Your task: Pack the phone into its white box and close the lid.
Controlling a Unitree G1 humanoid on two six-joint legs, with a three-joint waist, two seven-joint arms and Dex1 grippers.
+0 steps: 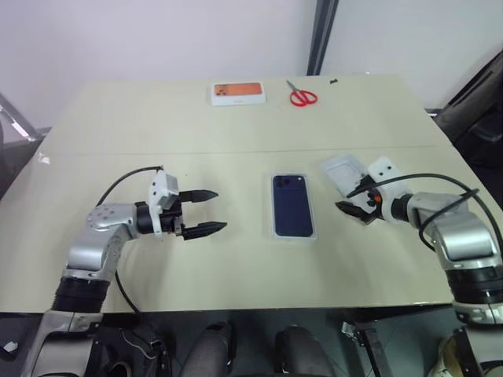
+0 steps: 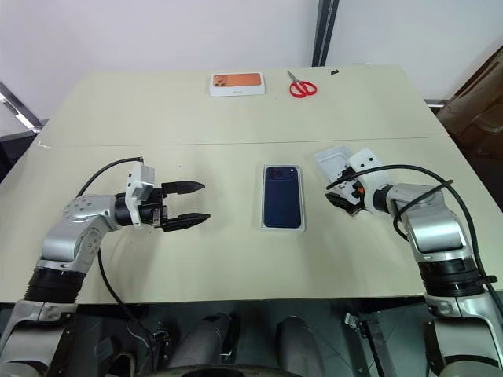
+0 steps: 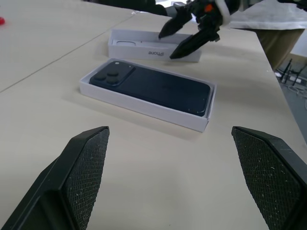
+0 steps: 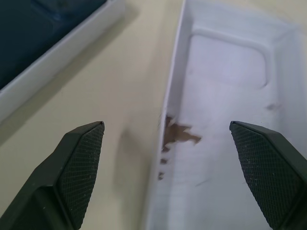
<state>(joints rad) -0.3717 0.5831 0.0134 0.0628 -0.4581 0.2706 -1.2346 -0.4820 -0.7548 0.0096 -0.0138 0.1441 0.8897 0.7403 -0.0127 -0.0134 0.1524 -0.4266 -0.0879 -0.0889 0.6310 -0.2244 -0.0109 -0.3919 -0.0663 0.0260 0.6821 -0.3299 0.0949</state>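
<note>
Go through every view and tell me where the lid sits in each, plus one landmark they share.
Left eye view: the lid, open side up, lies right of centre, beside the right gripper.
Right eye view: the lid lies right of the phone.
Left wrist view: the lid lies beyond the white box.
Right wrist view: the lid lies between the fingers.
Shared landmark: the phone in the white box.

navy phone (image 1: 292, 205) in white box (image 3: 144, 102), lid (image 1: 341, 173) off

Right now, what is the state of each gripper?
Left gripper: open, holding nothing.
Right gripper: open, holding nothing, over the lid.
</note>
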